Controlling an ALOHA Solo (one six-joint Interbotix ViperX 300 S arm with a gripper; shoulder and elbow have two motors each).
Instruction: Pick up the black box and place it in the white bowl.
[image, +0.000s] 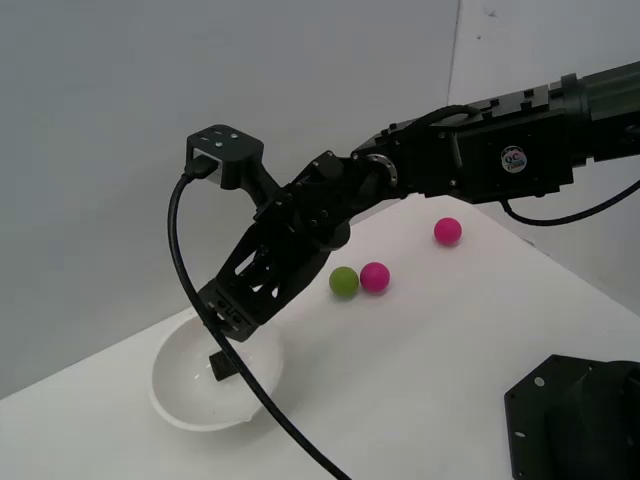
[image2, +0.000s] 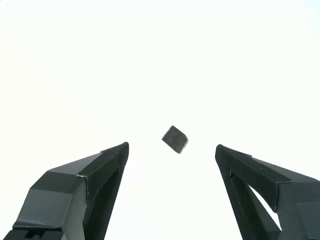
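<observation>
The black box (image: 222, 366) is a tiny dark cube inside the white bowl (image: 180, 408), which stands near the table's front corner on the exterior view's left. In the wrist view the box (image2: 175, 139) shows as a small grey-black square against blown-out white, apart from both fingers (image2: 107, 167). My gripper (image: 232, 318) hangs just above the bowl, open, with nothing between its jaws. The bowl's edges do not show in the wrist view because of the glare.
A green ball (image: 343, 282) and a pink ball (image: 375, 276) lie side by side mid-table. Another pink ball (image: 447, 231) lies farther back. A black base block (image: 575, 420) fills the exterior view's lower right. A black cable (image: 200, 300) loops past the bowl.
</observation>
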